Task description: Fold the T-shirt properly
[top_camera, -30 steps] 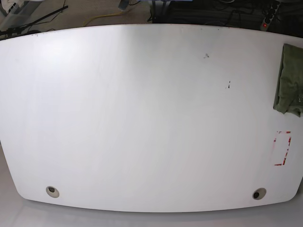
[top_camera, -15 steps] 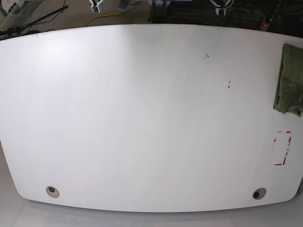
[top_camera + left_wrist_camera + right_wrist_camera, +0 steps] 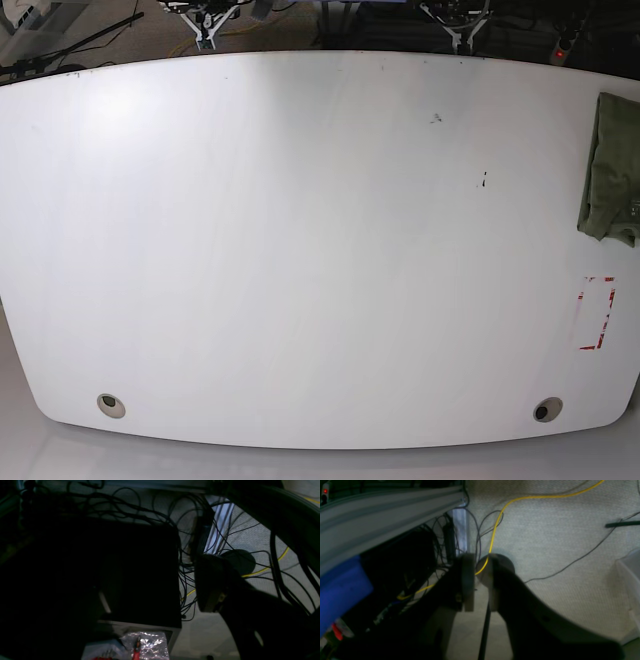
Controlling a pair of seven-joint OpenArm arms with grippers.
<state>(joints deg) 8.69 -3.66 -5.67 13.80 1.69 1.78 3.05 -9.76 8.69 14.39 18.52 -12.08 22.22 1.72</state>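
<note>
Lying bunched at the right edge of the white table (image 3: 300, 250), the T-shirt (image 3: 612, 170), well apart from both arms. Right gripper (image 3: 478, 580) nearly closed on nothing, above the floor; left gripper (image 3: 215, 585) too dark to judge.

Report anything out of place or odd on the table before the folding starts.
The T-shirt lies bunched at the table's far right edge, partly cut off by the base view, not spread out. Below it a red tape outline looks broken and patchy. Nothing is spilled.
</note>
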